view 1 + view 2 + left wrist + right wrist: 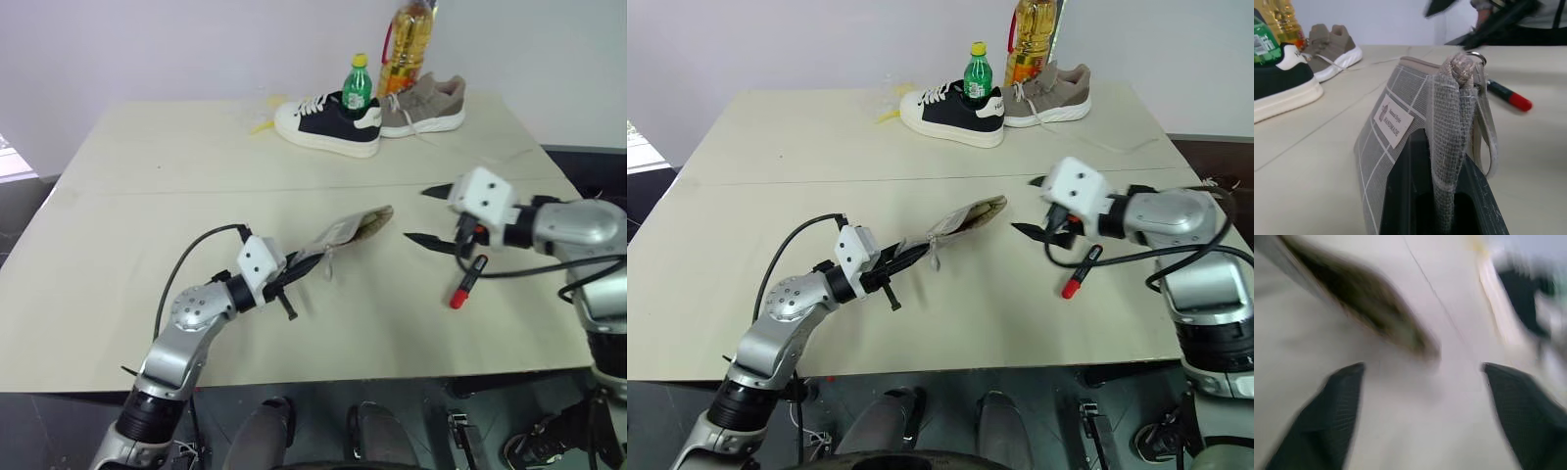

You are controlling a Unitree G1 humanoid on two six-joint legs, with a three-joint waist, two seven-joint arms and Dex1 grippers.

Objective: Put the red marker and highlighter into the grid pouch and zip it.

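Your grid pouch [343, 235] is held off the table [147, 196] near its middle, slanting up and away from the left claw [286, 277], which is clamped shut on the pouch's near end. In the left wrist view you can see the grey fabric pinched between the black fingers [1400, 196], the white label facing sideways and the pull cord [1488, 137] dangling beside it. The pouch's far end gapes open, and something yellowish shows in the mouth, though you cannot tell what it is.

The red marker [464, 283] lies on the table to the right of the pouch, well apart from it, its red end toward you. Your right claw [431, 215] hangs above and just beyond the marker with its two black fingers spread wide, holding nothing.

At the far edge of the table stand a black-and-white sneaker [328, 120], a beige sneaker [426, 106], a green bottle [357, 88] and a bottle of yellow oil [408, 44].
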